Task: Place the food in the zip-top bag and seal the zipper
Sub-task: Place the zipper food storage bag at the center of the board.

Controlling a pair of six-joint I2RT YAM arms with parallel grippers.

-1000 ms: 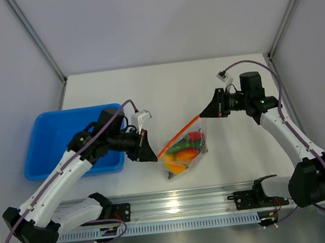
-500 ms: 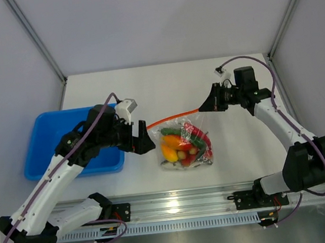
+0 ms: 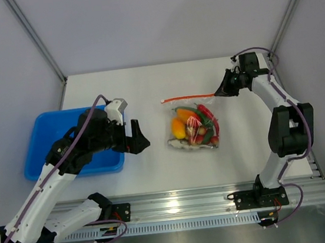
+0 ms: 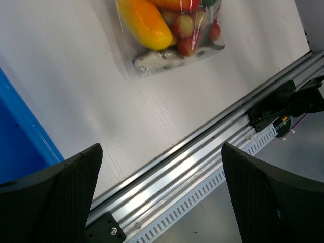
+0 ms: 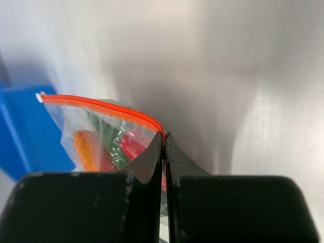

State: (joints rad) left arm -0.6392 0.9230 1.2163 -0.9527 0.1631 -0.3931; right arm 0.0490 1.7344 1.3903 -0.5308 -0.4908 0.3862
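Note:
The zip-top bag hangs from my right gripper over the white table, holding the food: a yellow-orange mango, red pieces and green peppers. Its zipper runs along the far edge. My right gripper is shut on the zipper's right end; in the right wrist view the zipper runs into the closed tips of that gripper. My left gripper stands open left of the bag, apart from it. The left wrist view shows the bag beyond the wide-spread left gripper.
A blue tray sits at the left, under my left arm, and its edge shows in the left wrist view. A metal rail runs along the table's near edge. Grey walls close in the far side and both flanks.
My left gripper opened, let go of the bag and drew back left. The right gripper carried the zipper end toward the far right, and the bag swung round, still hanging from it.

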